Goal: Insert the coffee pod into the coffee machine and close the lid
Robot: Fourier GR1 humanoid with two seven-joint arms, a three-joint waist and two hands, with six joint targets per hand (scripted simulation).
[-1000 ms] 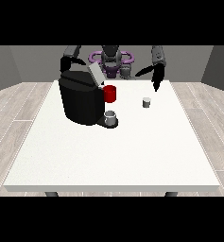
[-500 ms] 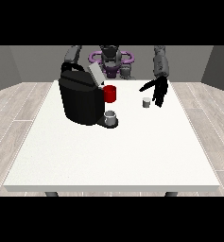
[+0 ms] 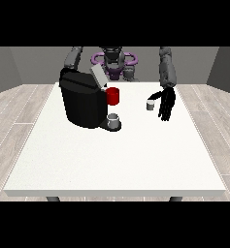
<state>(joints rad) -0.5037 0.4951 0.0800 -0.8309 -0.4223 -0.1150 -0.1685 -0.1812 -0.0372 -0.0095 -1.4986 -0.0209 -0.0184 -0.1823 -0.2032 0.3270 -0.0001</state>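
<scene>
White pod (image 3: pixel 150 104) sits just beside your view-right hand (image 3: pixel 167 102), toward the machine (image 3: pixel 83 99); fingers hang straight, holding nothing.

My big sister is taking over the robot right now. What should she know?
Hand at the view's right: open, fingers pointing down, just beside the coffee pod, not holding it.
Hand at the view's left: hidden behind the coffee machine, cannot tell.
The pod stands on the table, right of the machine. The machine's lid is up. A small cup sits at its base.
Done: nothing yet.
Left: grab the pod, put it in, close the lid.
</scene>
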